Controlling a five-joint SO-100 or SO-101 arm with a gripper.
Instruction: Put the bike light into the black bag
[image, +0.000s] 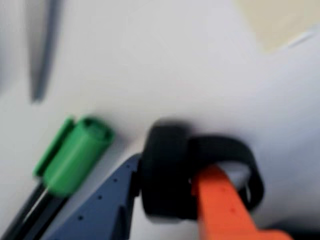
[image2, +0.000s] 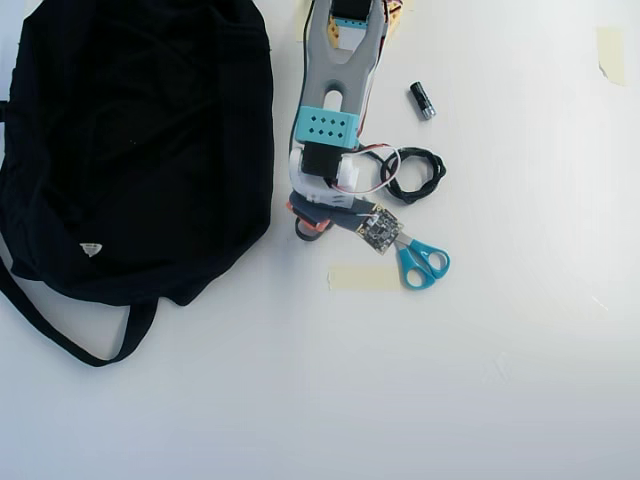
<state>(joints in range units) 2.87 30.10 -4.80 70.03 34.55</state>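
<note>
In the wrist view the bike light (image: 165, 150), a black blocky head with a strap loop curving off to the right, sits between my blue jaw on its left and my orange jaw on its right. My gripper (image: 167, 175) is shut on the head, and the orange finger (image: 220, 205) lies across the loop. The picture is blurred. In the overhead view the gripper (image2: 312, 222) points down just right of the black bag (image2: 140, 140), which lies flat at the left with a small white label. The arm mostly hides the light there.
A green-capped marker (image: 75, 155) lies just left of the blue jaw. Right of the gripper are teal-handled scissors (image2: 422, 263), a coiled black cable (image2: 415, 175) and a small black-and-silver cylinder (image2: 422, 100). A tape strip (image2: 365, 278) lies below the gripper. The bag strap (image2: 60, 335) loops toward the bottom left.
</note>
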